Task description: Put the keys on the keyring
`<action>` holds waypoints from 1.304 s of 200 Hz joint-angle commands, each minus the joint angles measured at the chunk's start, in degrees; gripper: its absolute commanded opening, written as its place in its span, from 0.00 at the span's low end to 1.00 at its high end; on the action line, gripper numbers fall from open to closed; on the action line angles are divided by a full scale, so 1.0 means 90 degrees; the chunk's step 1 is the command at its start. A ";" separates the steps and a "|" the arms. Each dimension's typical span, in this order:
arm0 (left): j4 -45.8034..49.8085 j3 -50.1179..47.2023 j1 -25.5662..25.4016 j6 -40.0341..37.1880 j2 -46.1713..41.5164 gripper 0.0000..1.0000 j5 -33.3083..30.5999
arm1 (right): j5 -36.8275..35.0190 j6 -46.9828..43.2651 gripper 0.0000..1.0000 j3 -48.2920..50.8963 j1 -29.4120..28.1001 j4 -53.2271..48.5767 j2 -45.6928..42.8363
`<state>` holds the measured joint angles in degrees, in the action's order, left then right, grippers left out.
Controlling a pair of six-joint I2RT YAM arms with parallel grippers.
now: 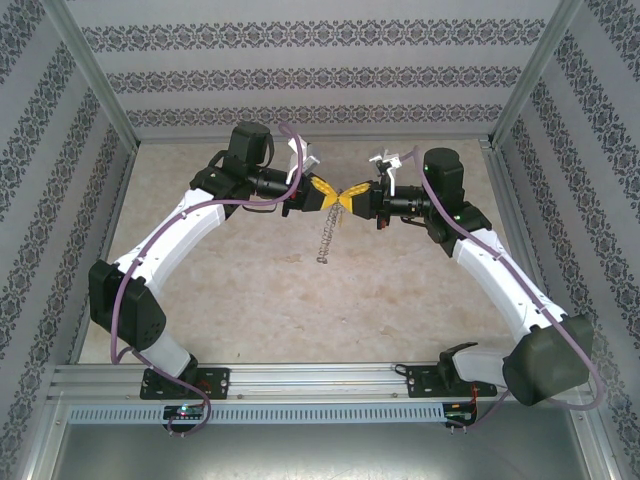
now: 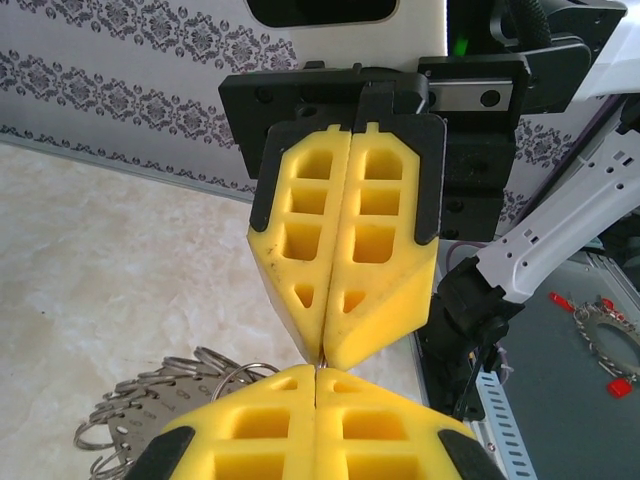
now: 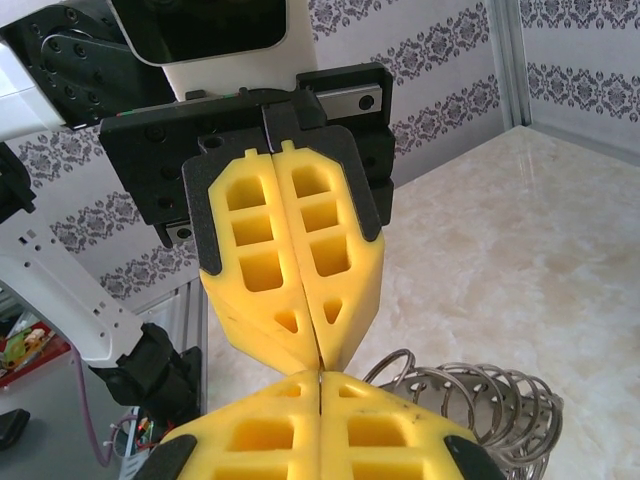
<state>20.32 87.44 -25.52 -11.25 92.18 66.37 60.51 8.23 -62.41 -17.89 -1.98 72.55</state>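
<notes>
— Aluminium rail (image 1: 320, 375) along the near edge, closest to the overhead camera, with both bases bolted to it. Beyond it?
— Then a marbled beige table (image 1: 250, 310), walled in patterned paper. Over it the left arm (image 1: 170, 240) and the right arm (image 1: 500, 275) bow outward and meet above the middle.
— And the tools?
— Tip to tip, the left gripper (image 1: 333, 194) and the right gripper (image 1: 349, 197). On each, the yellow pads are pressed together, with no gap down the seam.
— Pressed on what?
— On the keyring (image 1: 327, 238). A thin wire runs into the spot where the four pad tips meet, and the rest hangs below them. Whether its lower end touches the table I cannot tell.
— How does it look?
— From above, a short dark dangling strand. From the left wrist, the keyring (image 2: 170, 405) is a fanned bunch of flat silver pieces with small holes, plus several wire loops, low and left of the pads. From the right wrist, the keyring (image 3: 480, 400) reads as a row of close-set silver loops, like a coil, low and right.
— Any single key among them?
— Too crowded to tell one piece from another.
</notes>
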 commanded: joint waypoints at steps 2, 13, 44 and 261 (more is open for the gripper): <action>-0.0478 0.0025 -0.0095 0.0163 -0.0182 0.00 0.0028 | 0.0048 -0.0277 0.00 -0.0209 -0.0090 -0.0249 0.0045; -0.0487 0.0021 -0.0100 0.0158 -0.0196 0.05 -0.0063 | 0.0013 -0.0375 0.00 -0.0285 -0.0088 -0.0393 0.0054; -0.0007 0.0204 -0.0068 -0.0235 -0.0266 0.25 -0.0284 | -0.0199 -0.1018 0.00 -0.0776 -0.0084 -0.1399 0.0182; 0.3368 0.1779 0.0424 -0.2498 0.0284 0.29 0.0191 | -0.2335 -0.4811 0.00 -0.6525 -0.1033 -0.8030 0.2702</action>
<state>51.24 103.72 -22.37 -32.84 95.04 65.65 39.40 -33.45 -120.66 -26.79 -73.47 98.04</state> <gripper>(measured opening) 0.288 0.049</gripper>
